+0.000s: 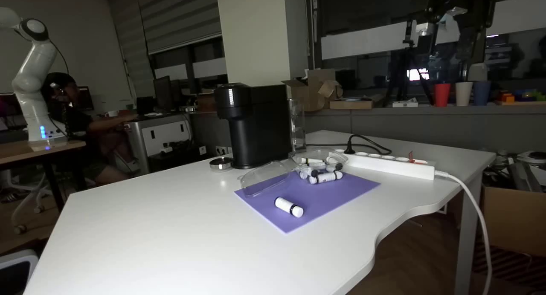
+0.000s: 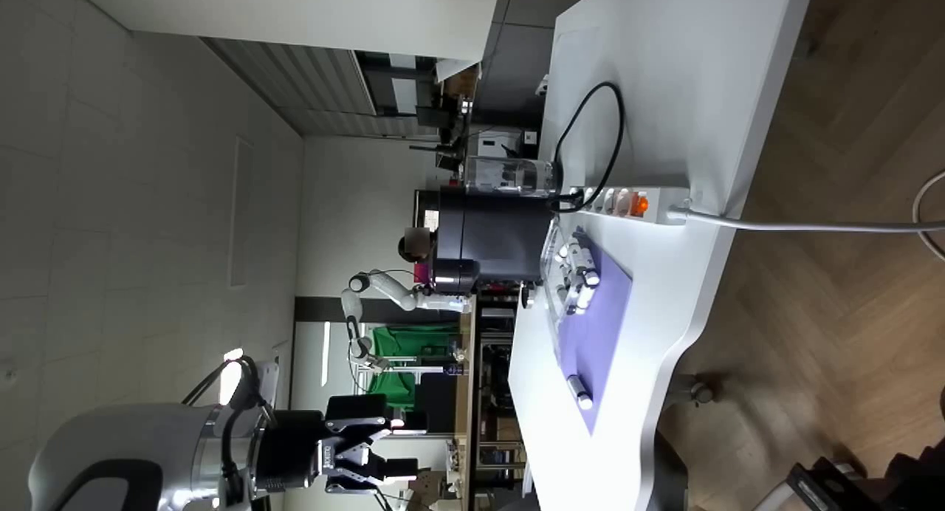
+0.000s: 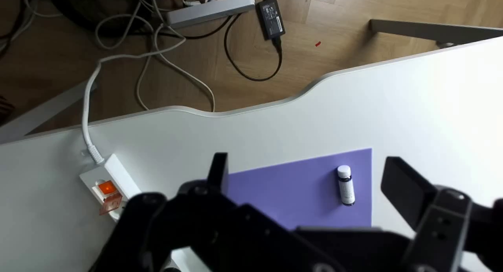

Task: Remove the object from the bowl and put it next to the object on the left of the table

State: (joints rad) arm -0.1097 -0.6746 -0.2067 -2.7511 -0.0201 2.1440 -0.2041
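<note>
Nearest: gripper (image 3: 308, 171), spread wide, pinching nothing, well above table (image 3: 393, 111). Target, likely 1 vial (image 1: 312, 161) in the clear bowl (image 1: 296, 159), lies below, probably past the lone vial (image 1: 288, 207); axes mixed. L to R, exterior view: clear lid (image 1: 265, 179), lone vial on purple mat (image 1: 337, 192), bowl holding several vials, other vials (image 1: 326, 177) in front.

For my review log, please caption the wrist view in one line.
Open pincer above a white table, where a small bottle lies on a purple mat.
</note>
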